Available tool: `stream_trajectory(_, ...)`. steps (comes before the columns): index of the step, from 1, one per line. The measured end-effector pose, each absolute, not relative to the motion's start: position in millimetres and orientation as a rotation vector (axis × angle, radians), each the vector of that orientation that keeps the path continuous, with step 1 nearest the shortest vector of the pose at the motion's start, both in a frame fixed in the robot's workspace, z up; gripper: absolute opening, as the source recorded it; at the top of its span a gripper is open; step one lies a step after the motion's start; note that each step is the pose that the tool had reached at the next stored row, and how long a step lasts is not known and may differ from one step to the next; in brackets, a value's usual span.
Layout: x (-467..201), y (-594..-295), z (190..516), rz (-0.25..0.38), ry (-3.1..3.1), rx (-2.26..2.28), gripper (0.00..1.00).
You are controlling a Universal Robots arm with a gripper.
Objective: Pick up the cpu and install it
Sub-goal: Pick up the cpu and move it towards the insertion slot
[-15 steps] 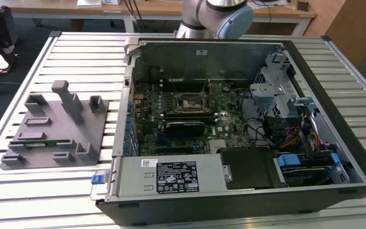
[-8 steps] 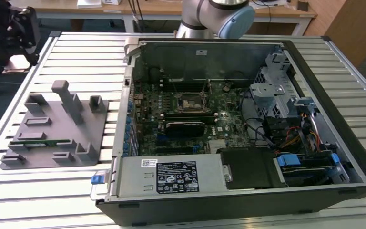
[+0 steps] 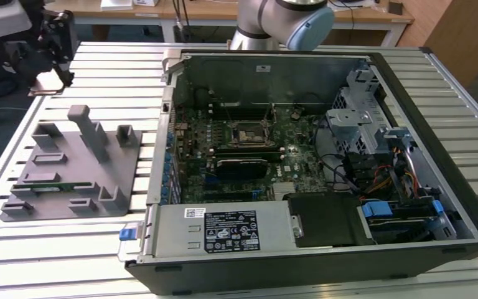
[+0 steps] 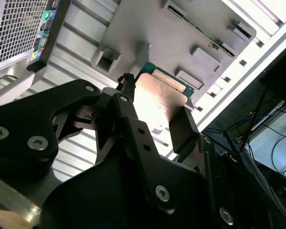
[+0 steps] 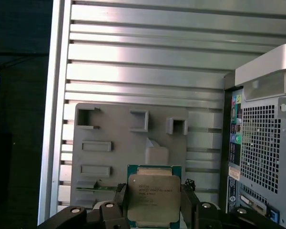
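Tool (image 3: pixel 50 83) is up at the exterior view's far left, over the back corner of the tabletop (image 3: pixel 114 68). It's clamped on the cpu (image 3: pixel 46 79). Chip's off the surface, held between the black fingers, showing a coppery-pink face to this cam.

First wrist view gives the clear look. The cpu (image 5: pixel 154 198) has its metal lid facing the cam. There's a finger (image 5: pixel 120 196) on each of two opposite edges, so the grip's across the width. Lid is dull silver w/ softly cut corners and faint print. A thin green board edge shows round it, widest on the side pointing away from the tool body. Shape is approx square. The slightly longer side seems to run along the fingers, out from the tool, but can't call that firmly.

Second wrist view shows the cpu (image 4: pixel 158 98) at a slant. The face glares warm coppery-pink, w/ a teal-green edge at the far end and a finger pad (image 4: pixel 182 126) pressed on one side.

Beyond the chip in the first wrist view is the grey parts tray (image 5: pixel 119 143) w/ raised holders, and a memory stick (image 5: pixel 97 189) lies in a slot. In the exterior view the tray (image 3: pixel 73 149) is nearer the cam than the tool. The open computer case (image 3: pixel 438 124) sits on the exterior view's right, its socket (image 3: pixel 246 132) mid-board, well apart from the chip.
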State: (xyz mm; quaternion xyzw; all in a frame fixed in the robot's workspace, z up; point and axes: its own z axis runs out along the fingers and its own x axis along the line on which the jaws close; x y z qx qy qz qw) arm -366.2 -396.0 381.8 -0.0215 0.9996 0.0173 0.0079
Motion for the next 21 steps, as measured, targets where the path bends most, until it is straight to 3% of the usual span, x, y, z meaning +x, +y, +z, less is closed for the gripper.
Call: stream_trajectory(21, -274, -393, 378, 0.054, 3.125, -0.067, 0.54)
